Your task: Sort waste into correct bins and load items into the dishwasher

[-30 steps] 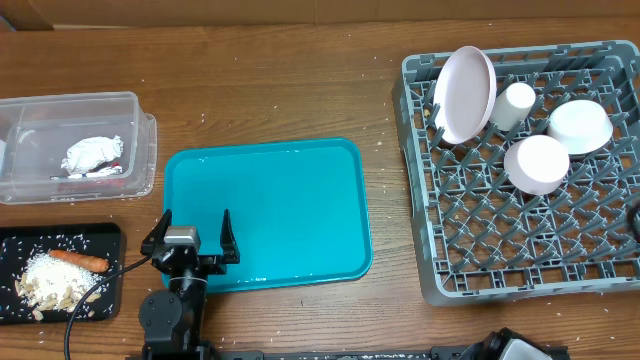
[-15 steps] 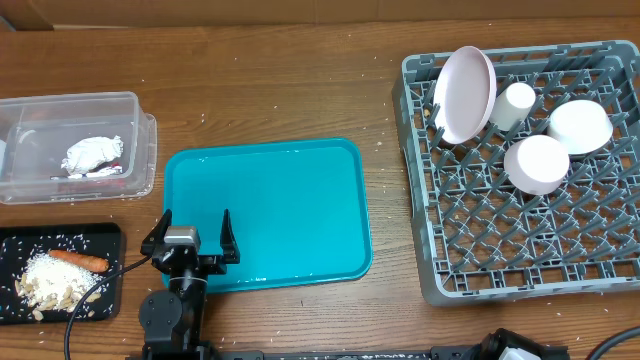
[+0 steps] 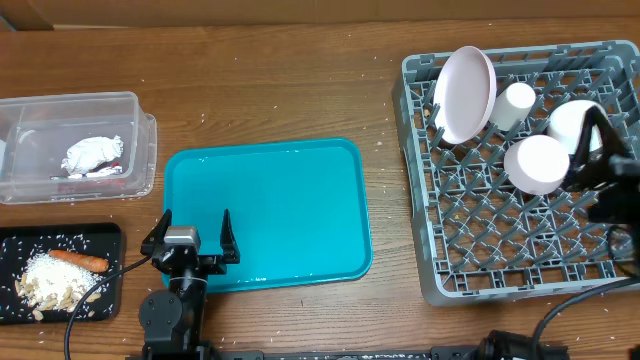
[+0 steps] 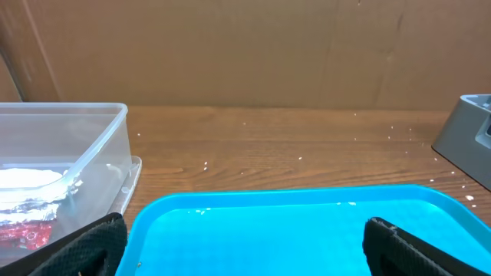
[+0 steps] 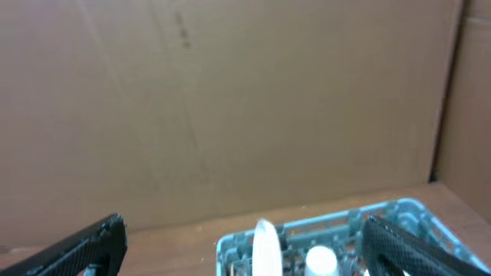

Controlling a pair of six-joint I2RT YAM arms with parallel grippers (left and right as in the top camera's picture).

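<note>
In the overhead view a clear tub (image 3: 128, 108) is seen at 10 o'clock on the table (image 3: 300, 80). A crumpled white napkin (image 3: 92, 152) is contained in it, and a red snack wrapper (image 3: 95, 173) is laid just at the napkin's 6 o'clock, touching it. At 8 o'clock a black tray (image 3: 20, 243) is placed. Pale rice scraps (image 3: 48, 283) are heaped in it, and a carrot (image 3: 78, 260) is laid across the heap's 12 o'clock edge, with loose grains scattered around.

A teal tray (image 3: 280, 200) is set at the centre. The left gripper (image 3: 195, 216) is held over its 7 o'clock corner, the jaws spread wide with nothing gripped between them.

At 3 o'clock the grey dish rack (image 3: 480, 250) is loaded with the white crockery, all in its 12 o'clock half. A plate (image 3: 465, 93) is stood on edge between the pegs near the 11 o'clock corner. A cup (image 3: 516, 104) is lodged just at the plate's 3 o'clock. A bowl (image 3: 537, 163) is set at the cup's 6 o'clock, and a second bowl (image 3: 568, 122) at its 2 o'clock is partly covered from above.

The right gripper (image 5: 242, 230) is held over the rack's 3 o'clock side, its fingers parted wide and nothing pinched
</note>
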